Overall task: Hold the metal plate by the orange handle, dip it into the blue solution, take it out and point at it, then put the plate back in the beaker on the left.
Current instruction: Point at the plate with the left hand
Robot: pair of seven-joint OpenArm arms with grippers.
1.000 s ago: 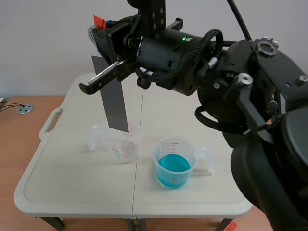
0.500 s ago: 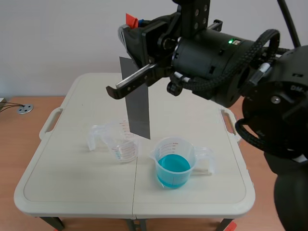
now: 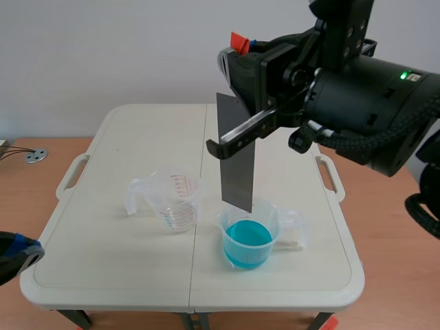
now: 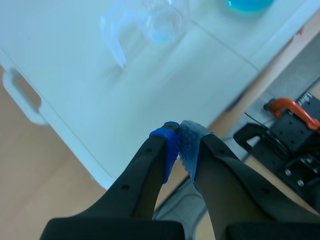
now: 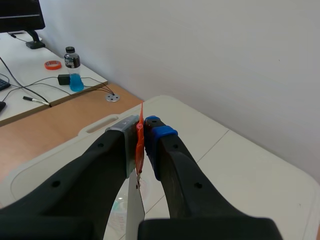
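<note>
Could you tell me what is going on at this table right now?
The right hand holds the metal plate upright by its orange handle, above the beaker of blue solution, lower edge about at the rim. The empty beaker stands beside it on the table. The left hand is shut on nothing, low by the table's near corner.

The white table [image 3: 103, 240] holds an empty beaker [image 3: 177, 203] beside a blue-solution beaker [image 3: 249, 237].

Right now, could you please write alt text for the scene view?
The right arm's tool holds a grey metal plate by its orange handle, hanging over the beaker of blue solution on a white table. An empty clear beaker stands to its left.
</note>
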